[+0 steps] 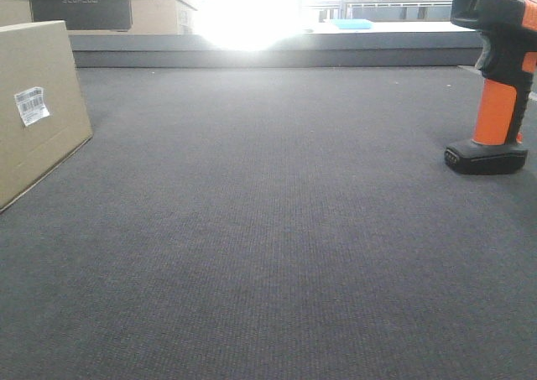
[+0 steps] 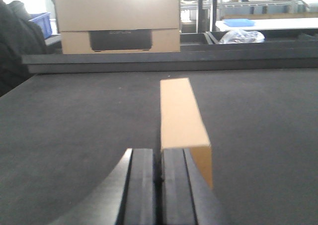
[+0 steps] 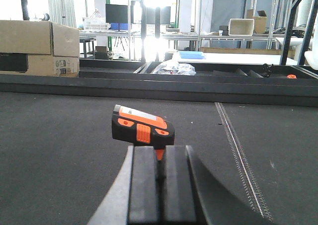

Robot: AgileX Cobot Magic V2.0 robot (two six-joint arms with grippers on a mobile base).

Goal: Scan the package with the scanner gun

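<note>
Package (image 2: 180, 113), a plain brown cardboard box carrying a small white barcode label (image 1: 32, 105), stands on edge on the dark grey fabric tabletop (image 1: 268, 229), directly ahead of the left pincer (image 2: 160, 178) and slightly to its right side. The 2 black fingers (image 2: 141, 185) of the left pincer are pressed together with only a thin seam between them, and the near end of the box sits just beyond the tips; contact cannot be determined. Scanner gun (image 3: 142, 127), a pistol-shaped unit with black head, bright orange handle and flat black base (image 1: 487, 157), stands upright directly ahead of the right pincer (image 3: 160, 165). The right pincer fingers (image 3: 144, 183) are likewise pressed together, with the orange handle visible just above their seam. A larger cardboard box with a dark rectangular panel (image 2: 119, 24) rests beyond the far table edge.
</note>
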